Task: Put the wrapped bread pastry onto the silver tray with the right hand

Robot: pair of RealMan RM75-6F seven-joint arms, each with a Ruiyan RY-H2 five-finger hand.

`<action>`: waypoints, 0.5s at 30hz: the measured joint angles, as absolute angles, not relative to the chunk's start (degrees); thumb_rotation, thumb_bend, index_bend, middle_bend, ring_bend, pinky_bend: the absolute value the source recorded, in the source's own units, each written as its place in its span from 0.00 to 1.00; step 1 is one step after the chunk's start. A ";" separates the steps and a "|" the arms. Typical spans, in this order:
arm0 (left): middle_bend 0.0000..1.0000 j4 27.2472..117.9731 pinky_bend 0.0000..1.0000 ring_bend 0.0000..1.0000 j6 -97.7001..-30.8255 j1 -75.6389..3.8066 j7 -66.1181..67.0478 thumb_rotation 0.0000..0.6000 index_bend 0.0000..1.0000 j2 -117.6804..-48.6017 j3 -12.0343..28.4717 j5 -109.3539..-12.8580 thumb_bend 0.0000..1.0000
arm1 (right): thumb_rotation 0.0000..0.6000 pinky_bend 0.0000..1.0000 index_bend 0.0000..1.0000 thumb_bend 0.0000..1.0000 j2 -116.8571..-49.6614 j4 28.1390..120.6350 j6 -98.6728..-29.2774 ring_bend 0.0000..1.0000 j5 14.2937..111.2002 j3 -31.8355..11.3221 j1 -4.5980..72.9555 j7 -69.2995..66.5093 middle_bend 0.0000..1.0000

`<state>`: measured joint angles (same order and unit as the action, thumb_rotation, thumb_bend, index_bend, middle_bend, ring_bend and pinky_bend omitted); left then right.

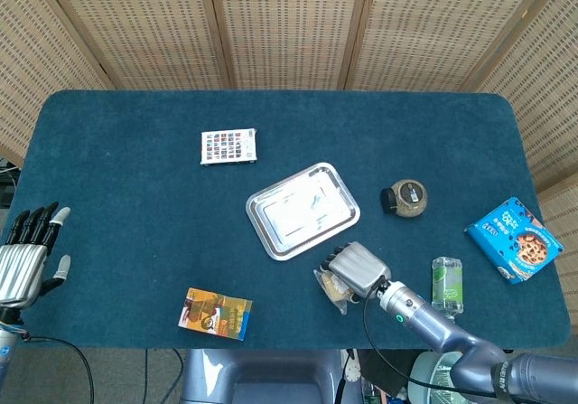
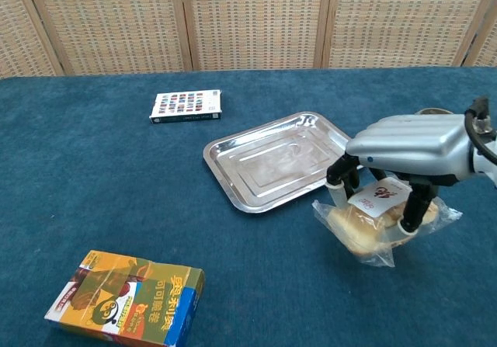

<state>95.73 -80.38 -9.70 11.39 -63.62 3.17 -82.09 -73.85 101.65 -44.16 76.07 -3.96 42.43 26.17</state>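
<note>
Bread pastry in clear wrap sits in the grip of our right hand, whose fingers curl down around both sides of the packet, just beside the near right corner of the silver tray; we cannot tell whether the wrap touches the desk. Our left hand hangs off the desk's left edge, fingers apart, holding nothing. Also on the blue cloth: a yellow box at front left, a patterned box behind the tray, a jar, a bottle and a cookie packet.
</note>
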 measured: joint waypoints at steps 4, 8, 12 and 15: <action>0.00 95.35 0.00 0.00 -80.10 -9.79 10.92 1.00 0.00 -63.65 3.33 -81.62 0.50 | 1.00 0.49 0.45 0.23 -74.44 101.05 -41.86 0.36 73.31 -5.03 45.03 27.29 0.47; 0.00 95.17 0.00 0.00 -79.55 -9.90 10.21 1.00 0.00 -63.45 3.57 -80.78 0.49 | 1.00 0.49 0.45 0.23 -75.51 98.83 -39.86 0.36 71.27 -6.16 47.36 26.69 0.47; 0.00 94.50 0.00 0.00 -78.74 -10.13 9.46 1.00 0.00 -63.44 3.96 -79.61 0.49 | 1.00 0.49 0.45 0.23 -76.44 96.32 -38.24 0.36 70.51 -7.35 49.59 25.11 0.47; 0.00 94.19 0.00 0.00 -78.23 -10.30 9.03 1.00 0.00 -63.42 4.19 -78.96 0.49 | 1.00 0.49 0.45 0.23 -77.03 94.37 -37.23 0.36 70.22 -8.31 51.17 23.56 0.47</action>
